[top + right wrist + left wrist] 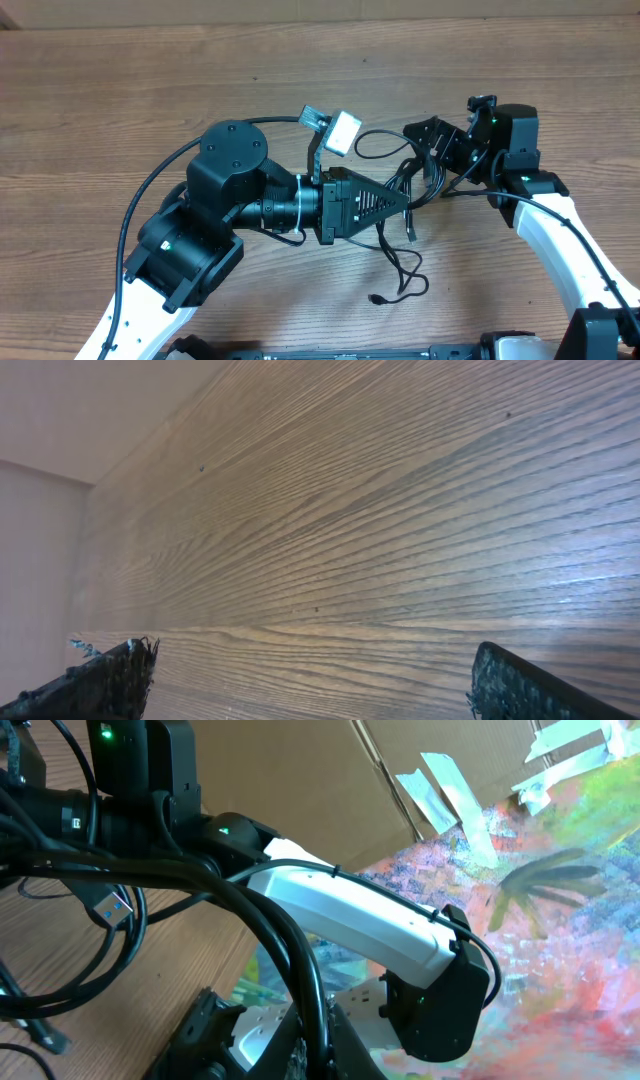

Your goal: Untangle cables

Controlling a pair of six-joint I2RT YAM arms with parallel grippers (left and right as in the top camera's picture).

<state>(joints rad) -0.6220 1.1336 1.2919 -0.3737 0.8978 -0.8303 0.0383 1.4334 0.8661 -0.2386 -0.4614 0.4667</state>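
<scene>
The cables form a black tangle in the middle of the table, with one strand trailing down to a small plug. My left gripper's white wrist camera is at the tangle's upper left. My left gripper points right and is shut on the cables. In the left wrist view the cables run down between the closed fingers of my left gripper, and a USB plug hangs at the left. My right gripper stands open just right of the tangle. The right wrist view shows only bare wood between the wide-apart fingers of that gripper.
The wooden table stretches far to the left and back. The right arm's white link crosses the left wrist view. Cardboard and a colourful sheet lie beyond the table.
</scene>
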